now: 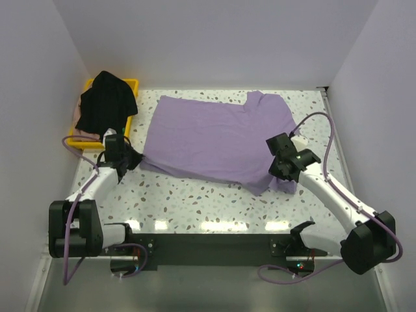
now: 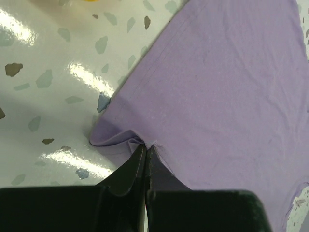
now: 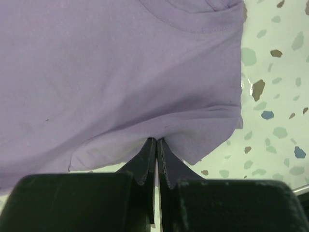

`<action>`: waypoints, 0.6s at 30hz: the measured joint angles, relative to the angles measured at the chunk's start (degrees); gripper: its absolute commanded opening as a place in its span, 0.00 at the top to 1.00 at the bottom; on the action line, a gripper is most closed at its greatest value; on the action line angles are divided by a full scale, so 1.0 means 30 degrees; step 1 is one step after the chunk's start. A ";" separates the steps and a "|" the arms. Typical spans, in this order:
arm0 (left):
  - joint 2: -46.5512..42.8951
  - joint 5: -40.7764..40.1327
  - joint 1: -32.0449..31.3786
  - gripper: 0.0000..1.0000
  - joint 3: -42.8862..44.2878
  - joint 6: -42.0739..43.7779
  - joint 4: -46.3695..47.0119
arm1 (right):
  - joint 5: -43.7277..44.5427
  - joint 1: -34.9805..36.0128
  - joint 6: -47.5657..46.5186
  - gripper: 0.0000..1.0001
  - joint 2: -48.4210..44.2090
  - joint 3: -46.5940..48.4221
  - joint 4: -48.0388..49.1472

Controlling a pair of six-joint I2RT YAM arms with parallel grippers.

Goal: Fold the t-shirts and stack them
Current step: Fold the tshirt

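Observation:
The lavender-purple t-shirt (image 1: 214, 140) lies spread across the middle of the table, partly folded, its near edge lifted a little. My left gripper (image 1: 136, 159) is shut on the shirt's near left corner (image 2: 145, 144). My right gripper (image 1: 281, 170) is shut on the shirt's near right edge (image 3: 155, 140), next to a sleeve. The black t-shirt (image 1: 107, 101) is draped over the yellow tray at the back left. A strip of pale pink t-shirt (image 1: 78, 117) shows under it.
The yellow plastic tray (image 1: 132, 84) stands at the back left corner. White walls close in the table on the left, back and right. The speckled tabletop (image 1: 195, 198) shows between the shirt and the arm bases.

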 measured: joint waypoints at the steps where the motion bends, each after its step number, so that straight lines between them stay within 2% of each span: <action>1: 0.0182 -0.0044 0.0000 1.00 0.0248 0.0000 -0.0029 | -0.0182 -0.0226 -0.0350 1.00 0.0321 0.0029 0.0291; 18: 0.3876 -0.0219 0.0000 1.00 0.3636 0.0000 -0.0554 | -0.2994 -0.3439 -0.3708 1.00 0.3636 0.1486 0.3934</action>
